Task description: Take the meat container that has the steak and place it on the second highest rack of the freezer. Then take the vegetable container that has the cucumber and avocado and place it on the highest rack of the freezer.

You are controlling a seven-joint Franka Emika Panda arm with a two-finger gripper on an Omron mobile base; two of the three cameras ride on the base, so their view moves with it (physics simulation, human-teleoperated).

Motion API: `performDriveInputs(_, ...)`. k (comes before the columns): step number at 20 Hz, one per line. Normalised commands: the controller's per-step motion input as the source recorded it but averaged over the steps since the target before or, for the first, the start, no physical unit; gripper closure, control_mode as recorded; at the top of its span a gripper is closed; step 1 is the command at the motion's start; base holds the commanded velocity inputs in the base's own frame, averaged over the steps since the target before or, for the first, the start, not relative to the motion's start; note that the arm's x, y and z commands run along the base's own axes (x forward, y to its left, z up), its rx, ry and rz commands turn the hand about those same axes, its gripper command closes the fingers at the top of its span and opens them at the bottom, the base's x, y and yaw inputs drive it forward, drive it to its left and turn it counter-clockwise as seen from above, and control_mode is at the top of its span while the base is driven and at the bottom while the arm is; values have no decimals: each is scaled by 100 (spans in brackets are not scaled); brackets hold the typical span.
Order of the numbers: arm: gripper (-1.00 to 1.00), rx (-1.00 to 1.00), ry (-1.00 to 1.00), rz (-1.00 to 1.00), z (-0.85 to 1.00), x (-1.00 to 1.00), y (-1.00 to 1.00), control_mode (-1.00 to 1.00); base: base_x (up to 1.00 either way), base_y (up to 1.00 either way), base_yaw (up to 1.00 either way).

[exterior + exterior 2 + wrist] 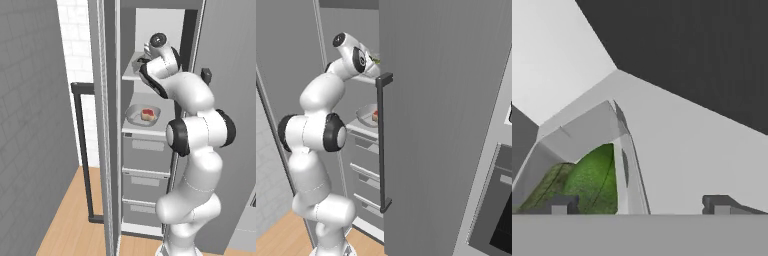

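Observation:
The freezer (145,150) stands open. On its lower shelf board lies the meat container (135,117), a rounded grey dish holding the steak (147,114); both also show in the right base view as dish (365,116) and steak (375,116). The arm reaches up to the upper shelf board (130,76). There the vegetable container (587,132), a straight-walled grey tray, rests with green produce (592,175) inside. My gripper (639,206) is open just above the tray's near end, one fingertip over the produce, the other outside the tray's wall, touching nothing.
Three grey drawers (146,179) sit below the shelves. The freezer door (106,150) stands open on the left, with its dark bar handle (82,150). In the right base view a tall grey panel (446,125) with a dark handle (381,145) borders the arm.

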Motion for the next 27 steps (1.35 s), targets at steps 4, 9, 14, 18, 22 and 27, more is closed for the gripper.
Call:
performDriveInputs(4,-100,3,-10,17,45,-97,-5,-100,0,0,0)
performDriveInputs(9,-100,1,-8,17,6,-84,-18,-100,0,0,0)
performDriveInputs(14,-100,0,-6,22,31,-99,-1,-100,0,0,0)
performDriveInputs(18,-100,-1,-3,29,47,-95,3,-100,0,0,0)
performDriveInputs(22,-100,-6,-1,30,20,-94,0,-100,0,0,0)
performDriveInputs(27,-100,-16,6,24,-13,-68,2,-100,0,0,0)
